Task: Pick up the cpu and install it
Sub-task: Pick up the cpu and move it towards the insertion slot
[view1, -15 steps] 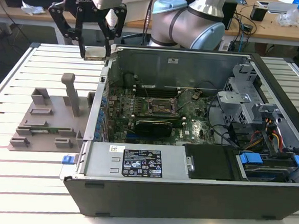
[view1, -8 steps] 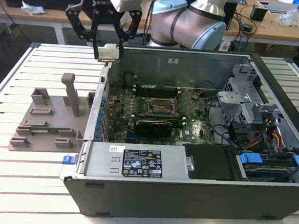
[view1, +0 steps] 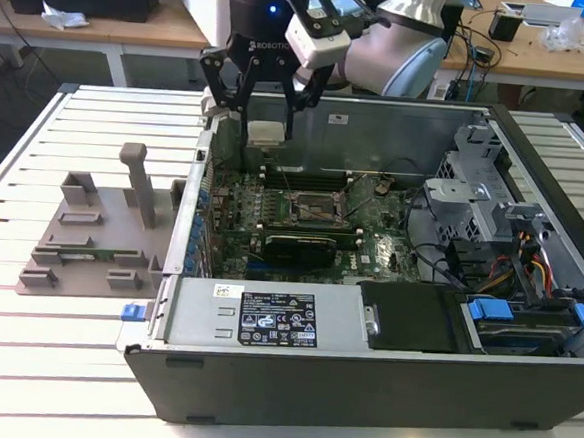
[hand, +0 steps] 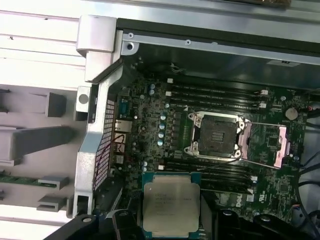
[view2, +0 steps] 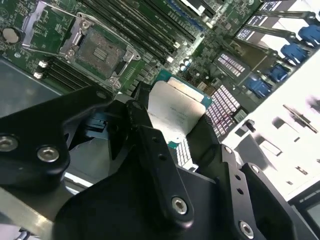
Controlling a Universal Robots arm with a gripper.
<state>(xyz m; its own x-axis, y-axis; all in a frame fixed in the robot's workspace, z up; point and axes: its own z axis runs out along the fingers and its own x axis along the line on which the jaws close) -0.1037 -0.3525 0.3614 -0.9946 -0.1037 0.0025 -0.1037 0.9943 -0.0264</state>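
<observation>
The cpu [view1: 266,132] is a small silver square with a thin green rim, and it hangs in the air over the open computer case [view1: 361,384], near the case's back corner on the exterior view's left. My gripper [view1: 266,125] is shut on the cpu, one black finger on each side. Both wrist views show the cpu [view2: 176,111] [hand: 170,202] clamped between the fingers [view2: 150,150]. Its silver top faces the cameras. The motherboard's socket [view1: 311,208] [hand: 217,135] [view2: 100,50] lies below, with its metal frame swung open and nothing in it.
A grey holder block [view1: 90,235] with upright posts sits on the slatted table at the exterior view's left. Inside the case are a black expansion card [view1: 300,245], a power supply [view1: 265,317], drive bays with blue tabs [view1: 486,311] and loose cables [view1: 440,259].
</observation>
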